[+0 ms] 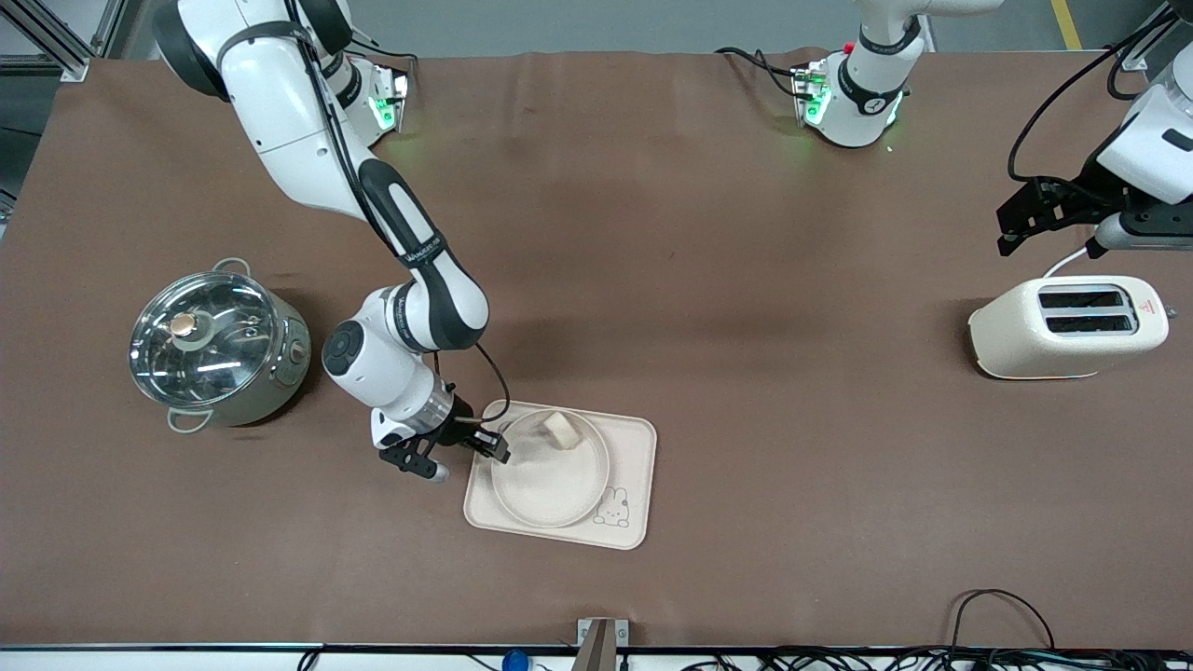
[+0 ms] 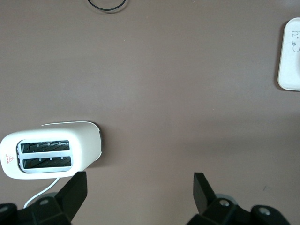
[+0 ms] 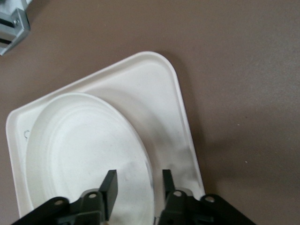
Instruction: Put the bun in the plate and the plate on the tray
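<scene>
The round cream plate (image 1: 550,485) lies on the cream rabbit tray (image 1: 634,447). The pale bun (image 1: 560,430) rests in the plate, on the part farther from the front camera. My right gripper (image 1: 491,445) is low at the plate's edge toward the right arm's end. In the right wrist view this gripper (image 3: 138,176) is open, its fingers standing either side of the plate (image 3: 79,140) rim with gaps showing, over the tray (image 3: 159,93). The bun is out of that view. My left gripper (image 1: 1011,228) waits open and empty (image 2: 140,180) above the table.
A cream toaster (image 1: 1072,326) stands at the left arm's end, below the left gripper, and shows in the left wrist view (image 2: 51,150). A steel pot with a glass lid (image 1: 219,345) stands at the right arm's end, beside the right arm's wrist.
</scene>
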`<state>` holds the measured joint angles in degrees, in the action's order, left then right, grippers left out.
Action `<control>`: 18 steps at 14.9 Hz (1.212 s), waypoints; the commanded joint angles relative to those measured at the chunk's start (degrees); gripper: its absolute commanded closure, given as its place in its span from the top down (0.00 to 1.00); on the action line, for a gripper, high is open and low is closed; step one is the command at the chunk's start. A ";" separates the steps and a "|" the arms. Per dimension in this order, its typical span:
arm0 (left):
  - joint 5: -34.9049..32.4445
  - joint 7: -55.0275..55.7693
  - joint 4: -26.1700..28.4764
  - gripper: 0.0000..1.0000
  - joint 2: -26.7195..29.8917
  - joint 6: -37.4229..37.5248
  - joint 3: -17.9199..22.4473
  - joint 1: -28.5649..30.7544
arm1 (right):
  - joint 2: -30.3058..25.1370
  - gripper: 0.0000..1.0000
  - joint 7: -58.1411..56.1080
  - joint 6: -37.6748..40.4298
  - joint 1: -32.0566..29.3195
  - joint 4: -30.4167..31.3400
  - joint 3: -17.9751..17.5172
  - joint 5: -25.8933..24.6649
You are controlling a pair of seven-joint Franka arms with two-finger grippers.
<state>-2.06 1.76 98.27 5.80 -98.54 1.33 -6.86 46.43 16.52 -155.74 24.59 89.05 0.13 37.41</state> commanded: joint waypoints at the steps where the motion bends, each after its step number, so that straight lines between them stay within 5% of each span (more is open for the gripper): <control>1: 0.92 -1.24 -1.59 1.00 -0.61 1.33 0.25 0.36 | -1.95 0.99 -1.05 0.96 -0.69 -0.55 -0.13 2.23; 3: 0.92 -0.80 -1.51 1.00 -0.61 1.33 0.25 0.36 | -5.02 1.00 -1.31 7.17 -0.78 0.15 1.27 1.18; 4: 0.92 -0.45 -1.51 1.00 -0.53 1.33 0.25 0.36 | -7.73 1.00 -1.92 12.60 -0.51 0.42 4.76 0.48; 11: 1.10 -0.27 -1.33 1.00 -0.44 1.16 0.17 0.36 | -29.17 1.00 -12.36 50.23 -3.23 0.51 19.19 -17.61; 16: 1.09 -0.88 -1.33 1.00 -0.52 1.16 0.17 0.45 | -44.91 1.00 -20.43 61.96 -12.97 4.54 18.42 -32.39; 18: 1.09 -0.88 -1.42 1.00 -0.52 1.16 0.17 0.36 | -47.39 1.00 -22.58 63.71 -18.50 4.38 13.26 -35.38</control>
<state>-2.00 1.76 97.93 5.53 -98.35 1.39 -6.65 3.43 -4.36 -91.89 10.59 89.65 19.07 5.45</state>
